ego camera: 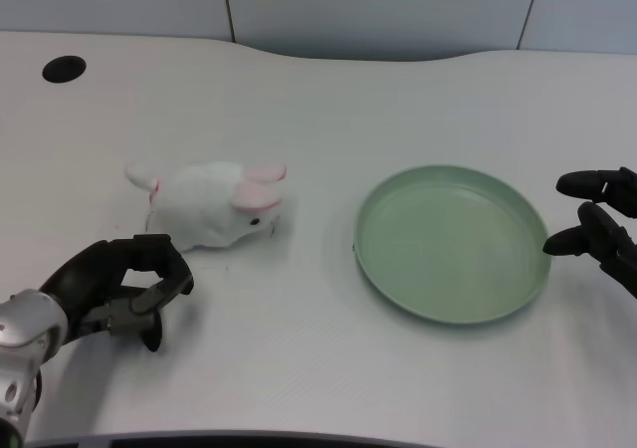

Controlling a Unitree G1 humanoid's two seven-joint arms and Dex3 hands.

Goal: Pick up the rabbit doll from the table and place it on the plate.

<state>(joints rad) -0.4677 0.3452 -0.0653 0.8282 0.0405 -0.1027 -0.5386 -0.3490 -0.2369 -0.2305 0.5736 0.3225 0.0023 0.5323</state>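
A white rabbit doll (211,203) with pink ears lies on its side on the white table, left of centre. To its right sits a pale green plate (398,279), with nothing on it. My left hand (124,289) hovers at the lower left, just below and left of the doll, apart from it. Its fingers are curled shut, and nothing is held in them.
My right hand (600,224) waits at the right edge, beside the plate's rim. A dark round hole (64,69) is set in the table at the far left. The table's back edge curves along the top.
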